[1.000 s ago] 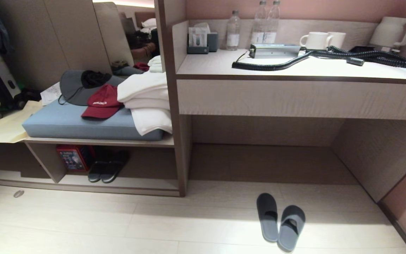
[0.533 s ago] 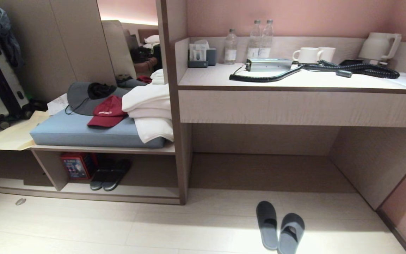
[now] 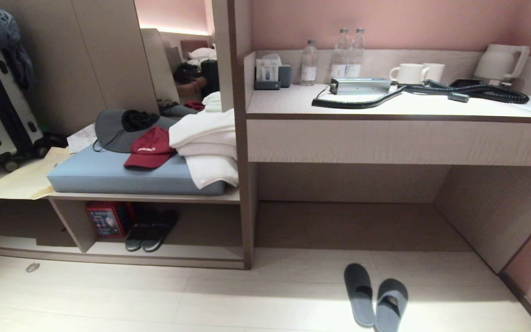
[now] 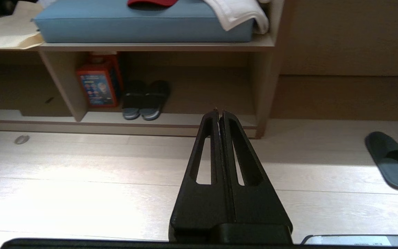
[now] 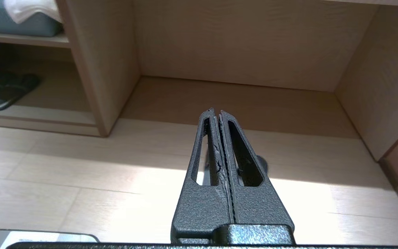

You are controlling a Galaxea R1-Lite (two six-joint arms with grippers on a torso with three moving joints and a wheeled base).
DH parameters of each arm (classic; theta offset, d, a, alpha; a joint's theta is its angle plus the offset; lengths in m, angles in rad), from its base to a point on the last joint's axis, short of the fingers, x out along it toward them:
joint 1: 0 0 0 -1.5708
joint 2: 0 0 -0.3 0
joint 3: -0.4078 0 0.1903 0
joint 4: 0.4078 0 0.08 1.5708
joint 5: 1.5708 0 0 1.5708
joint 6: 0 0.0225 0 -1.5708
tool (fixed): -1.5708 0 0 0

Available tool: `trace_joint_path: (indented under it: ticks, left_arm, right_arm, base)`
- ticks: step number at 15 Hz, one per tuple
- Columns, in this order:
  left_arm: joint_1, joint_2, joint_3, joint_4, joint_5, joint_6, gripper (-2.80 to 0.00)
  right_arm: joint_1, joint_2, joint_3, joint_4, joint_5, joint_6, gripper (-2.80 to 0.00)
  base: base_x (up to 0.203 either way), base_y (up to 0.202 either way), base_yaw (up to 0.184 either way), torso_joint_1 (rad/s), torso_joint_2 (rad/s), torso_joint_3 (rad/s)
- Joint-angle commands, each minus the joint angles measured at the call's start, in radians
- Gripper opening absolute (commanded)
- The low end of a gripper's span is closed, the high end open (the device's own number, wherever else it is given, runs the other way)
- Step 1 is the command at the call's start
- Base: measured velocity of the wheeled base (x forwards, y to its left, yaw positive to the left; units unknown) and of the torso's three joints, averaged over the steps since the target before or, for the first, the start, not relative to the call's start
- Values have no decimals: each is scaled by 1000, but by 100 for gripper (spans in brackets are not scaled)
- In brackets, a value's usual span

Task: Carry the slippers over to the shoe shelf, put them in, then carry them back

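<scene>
Head view: slippers point(image 3: 376, 295) on floor before desk; dark shoes point(image 3: 151, 230) in shoe shelf point(image 3: 191, 251); both pincers pressed together.

Slippers point(image 3: 376, 297): grey-blue, plain. Shoe shelf point(image 3: 164, 251): beige wood-grain w/ darker brown edge strip. Dark pair of shoes point(image 3: 151, 230) in it, next to a red box point(image 3: 108, 219) w/ printed pics. Cushion point(image 3: 122, 177) pale blue; cap point(image 3: 149, 147) dark red w/ white lettering; towels point(image 3: 208, 143) white. Counter point(image 3: 399, 106) light wood-grain, mugs point(image 3: 415, 73) white, cord point(image 3: 431, 90) black. Wall pink. Floor pale wood. Both claws point(image 4: 219, 111) point(image 5: 216, 111) black.
</scene>
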Motion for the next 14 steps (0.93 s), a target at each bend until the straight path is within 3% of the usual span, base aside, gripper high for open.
trace_joint_path:
  ticks: [1, 14]
  left_arm:
    - [0, 1, 2, 1, 0, 0, -280]
    - [0, 1, 2, 1, 0, 0, -280]
  right_arm:
    - [0, -2, 2, 0, 1, 0, -280]
    - [0, -2, 2, -1, 1, 0, -280]
  base:
    - [0, 193, -2, 7, 7, 7]
    - [0, 193, -1, 2, 4, 4]
